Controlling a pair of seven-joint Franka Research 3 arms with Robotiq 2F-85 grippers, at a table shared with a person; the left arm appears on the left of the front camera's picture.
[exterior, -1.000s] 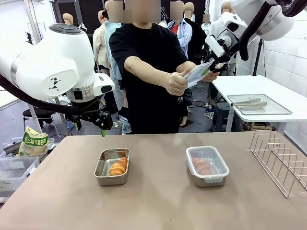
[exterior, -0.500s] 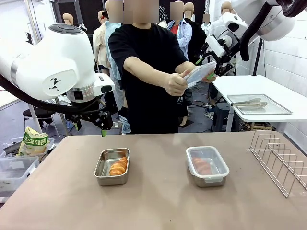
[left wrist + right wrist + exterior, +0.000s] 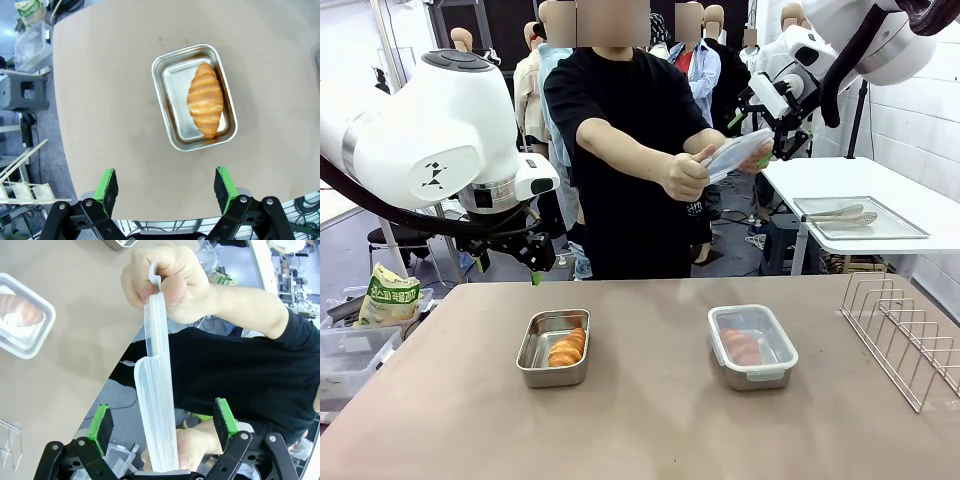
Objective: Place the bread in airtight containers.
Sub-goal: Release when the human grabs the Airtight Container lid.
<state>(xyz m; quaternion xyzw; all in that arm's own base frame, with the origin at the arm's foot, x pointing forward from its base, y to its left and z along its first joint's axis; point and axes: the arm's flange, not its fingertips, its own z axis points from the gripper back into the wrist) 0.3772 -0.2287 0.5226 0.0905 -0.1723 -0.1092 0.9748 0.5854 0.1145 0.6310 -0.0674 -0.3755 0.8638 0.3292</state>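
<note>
With the clear plastic snap lid (image 3: 157,405) in the person's hand (image 3: 686,174) above the lidded tub (image 3: 752,346), the right pincer (image 3: 162,427), clenched a second ago, now released, should withdraw straight back, while the left pincer (image 3: 165,185) hangs open over the golden-brown croissant (image 3: 205,98) in the uncovered rectangular steel tub (image 3: 170,114) on the worktop (image 3: 650,430).

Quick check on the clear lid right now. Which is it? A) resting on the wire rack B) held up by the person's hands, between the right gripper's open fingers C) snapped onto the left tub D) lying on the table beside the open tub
B: the clear lid is pinched by the person's hand, standing edge-on between the open pads of the right gripper, neither pad touching it.
</note>
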